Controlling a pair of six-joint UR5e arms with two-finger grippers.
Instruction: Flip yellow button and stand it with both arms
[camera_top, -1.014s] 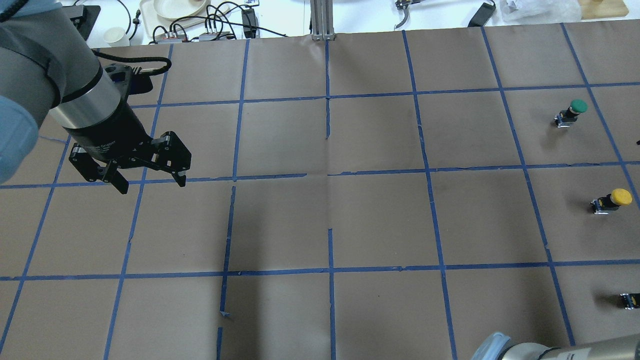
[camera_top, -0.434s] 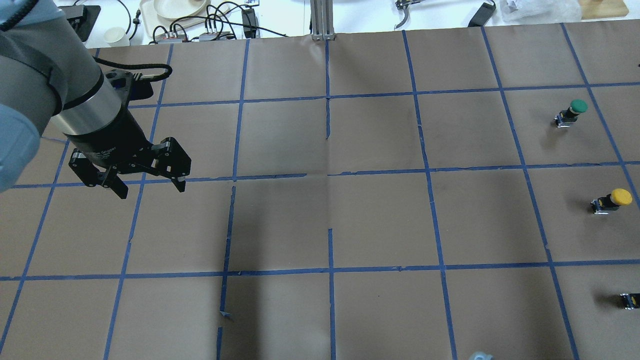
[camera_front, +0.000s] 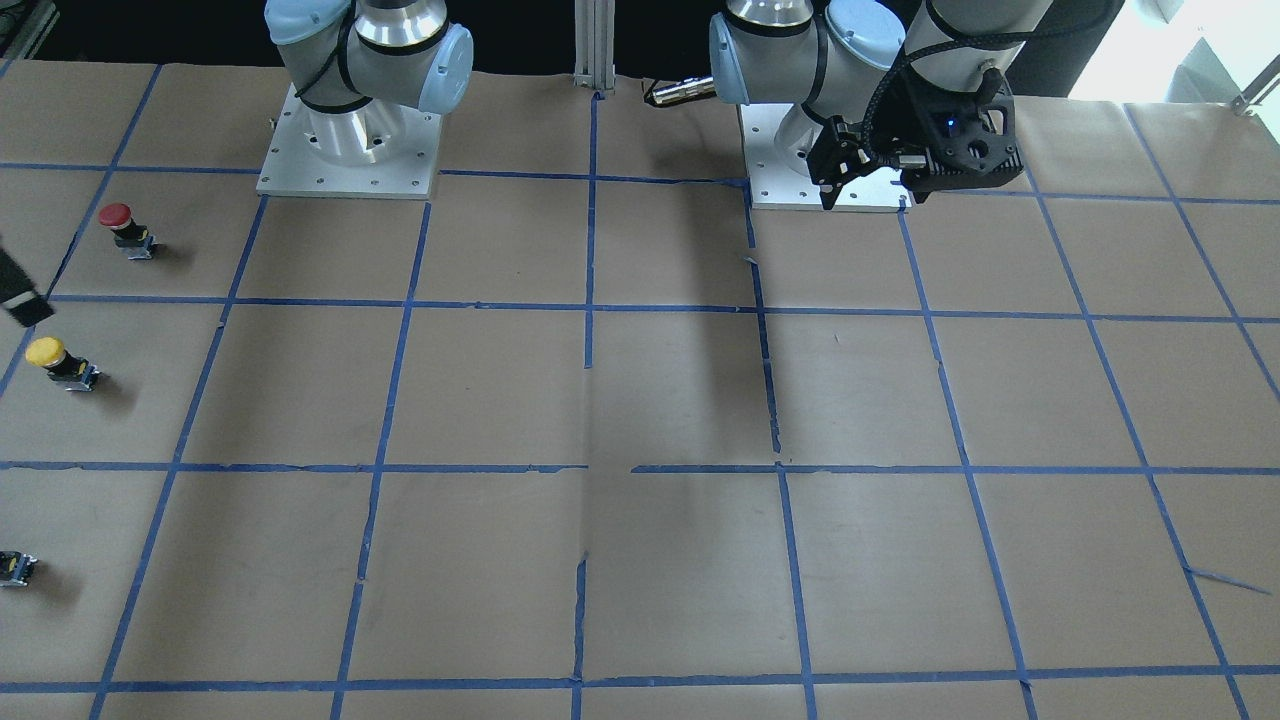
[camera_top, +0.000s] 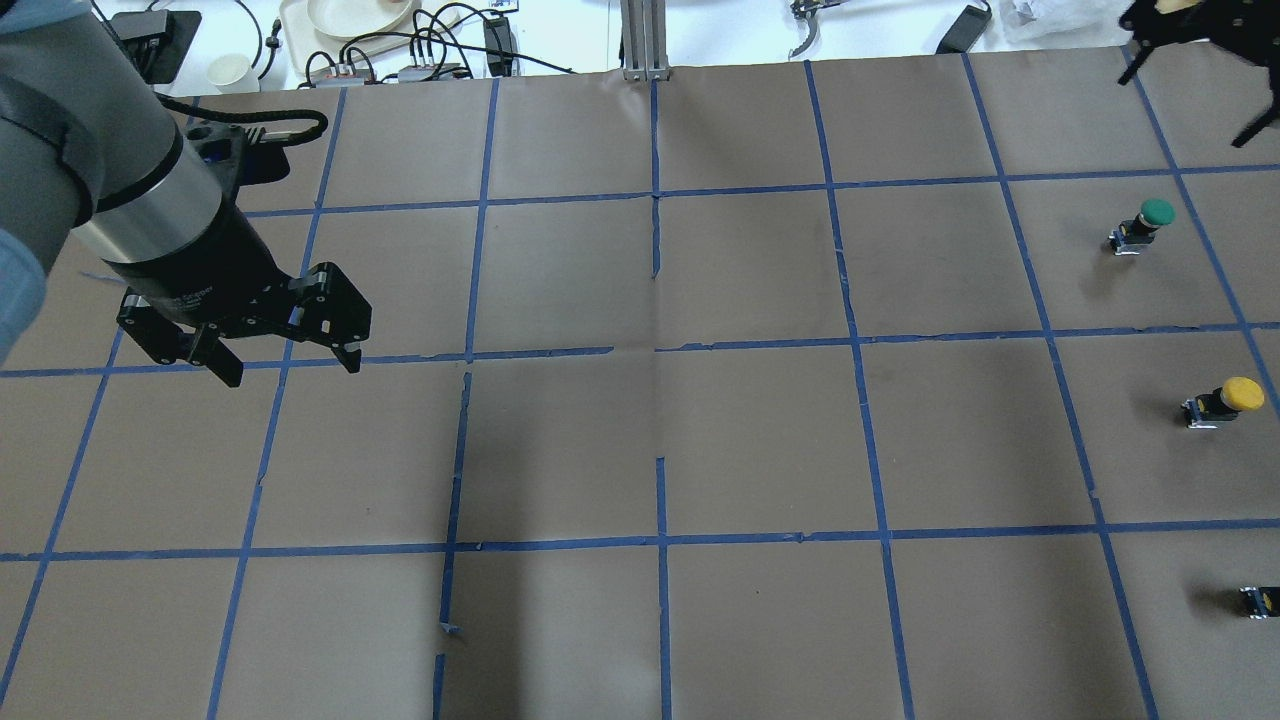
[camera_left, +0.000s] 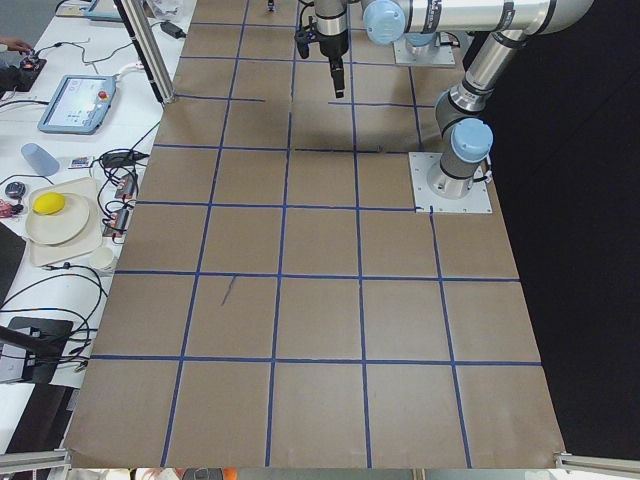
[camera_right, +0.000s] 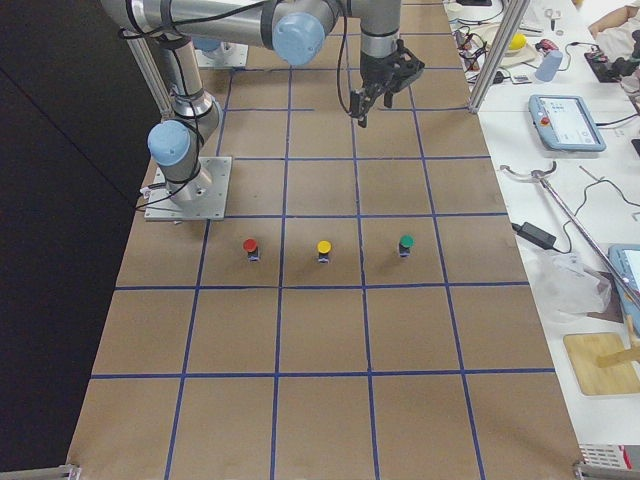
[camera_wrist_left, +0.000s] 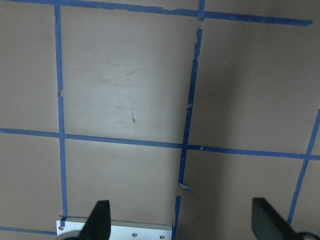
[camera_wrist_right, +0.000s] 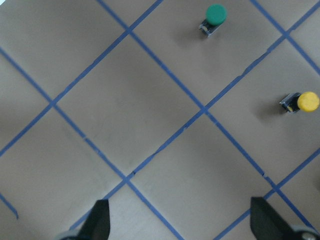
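The yellow button (camera_top: 1227, 399) stands cap up on its small block at the table's right side; it also shows in the front view (camera_front: 56, 361), the right side view (camera_right: 323, 249) and the right wrist view (camera_wrist_right: 302, 102). My right gripper (camera_top: 1190, 80) hangs high above that side, open and empty, its fingers (camera_wrist_right: 99, 220) spread wide in the wrist view, well away from the button. My left gripper (camera_top: 290, 368) hovers open and empty over the left half, far from the button; it also shows in the front view (camera_front: 866, 198).
A green button (camera_top: 1143, 226) stands one square beyond the yellow one. A red button (camera_front: 122, 228) stands on its robot side. Its block (camera_top: 1262, 600) shows at the right edge of the overhead view, its cap out of view. Cables and dishes (camera_top: 350, 20) sit beyond the far edge.
My left gripper has drifted slightly left and stayed open. The right arm's elbow has left the bottom edge of the overhead view, and the right gripper has come in at the top right.
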